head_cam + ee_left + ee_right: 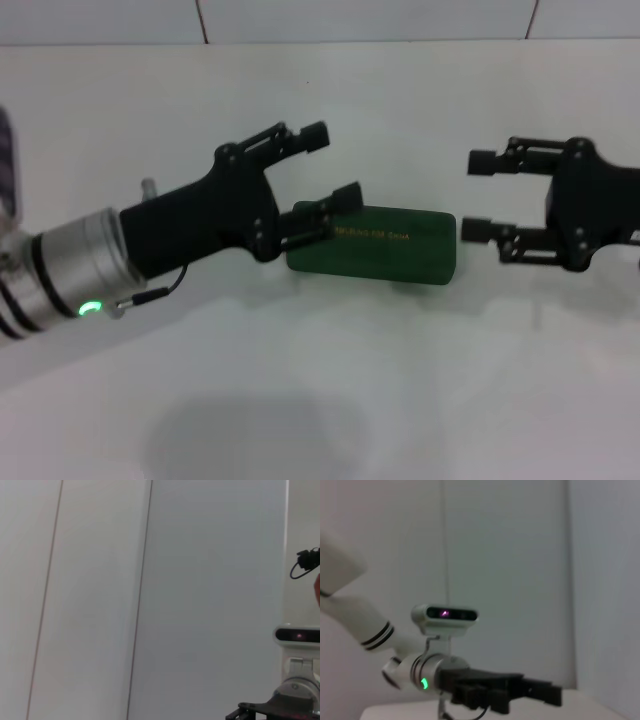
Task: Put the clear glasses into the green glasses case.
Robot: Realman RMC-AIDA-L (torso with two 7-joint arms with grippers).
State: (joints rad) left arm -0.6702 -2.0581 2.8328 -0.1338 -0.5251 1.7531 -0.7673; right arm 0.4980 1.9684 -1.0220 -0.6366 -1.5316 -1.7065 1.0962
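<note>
The green glasses case (385, 245) lies closed on the bench (400, 390); I see no clear glasses. Left end effector (335, 165) spread wide beside its left end, right end effector (482, 197) only about half open. I judge the case rigid, smooth; grip its long edges.
</note>
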